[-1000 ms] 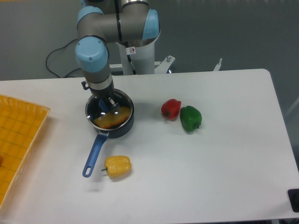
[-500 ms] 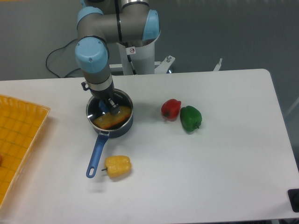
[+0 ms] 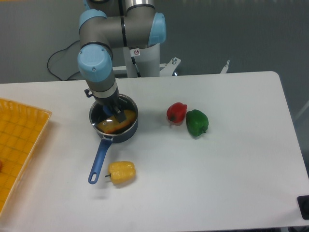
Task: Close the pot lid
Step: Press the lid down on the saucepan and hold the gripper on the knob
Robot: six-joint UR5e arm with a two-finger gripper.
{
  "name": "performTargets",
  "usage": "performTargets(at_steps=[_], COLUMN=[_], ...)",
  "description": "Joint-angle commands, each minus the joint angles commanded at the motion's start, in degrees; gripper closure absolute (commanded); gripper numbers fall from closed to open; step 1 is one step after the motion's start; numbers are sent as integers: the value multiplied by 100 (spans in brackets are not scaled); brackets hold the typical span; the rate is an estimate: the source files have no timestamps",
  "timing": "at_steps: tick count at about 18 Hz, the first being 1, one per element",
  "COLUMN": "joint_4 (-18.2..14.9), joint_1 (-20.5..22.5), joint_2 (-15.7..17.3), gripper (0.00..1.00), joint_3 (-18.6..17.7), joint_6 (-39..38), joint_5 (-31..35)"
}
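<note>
The dark pot (image 3: 126, 131) stands left of centre on the white table, its long blue handle (image 3: 99, 158) pointing toward the front left. The glass lid (image 3: 126, 107) lies over the pot's mouth, and something orange shows through it. My gripper (image 3: 115, 112) comes straight down onto the lid's middle. Its fingers are open around the small blue knob (image 3: 119, 116), which is partly hidden by them.
A yellow pepper (image 3: 121, 171) lies just right of the handle's end. A red pepper (image 3: 176, 112) and a green pepper (image 3: 197, 122) sit together right of the pot. An orange tray (image 3: 17, 142) fills the left edge. The arm's base (image 3: 142, 58) stands behind the pot.
The gripper has risen slightly over the pot. The pot has turned a little, its handle end swinging slightly to the right.
</note>
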Motion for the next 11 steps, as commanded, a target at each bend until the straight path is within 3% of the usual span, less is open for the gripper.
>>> performTargets(at_steps=[4,8,11], joint_4=[-36,26,34], joint_1=[430,1063,1564], joint_2=[-79,-97,-202], gripper=[0,0,0], joint_3=[625,880,1057], joint_6=[53,1350,1766], joint_5=[0,18,18])
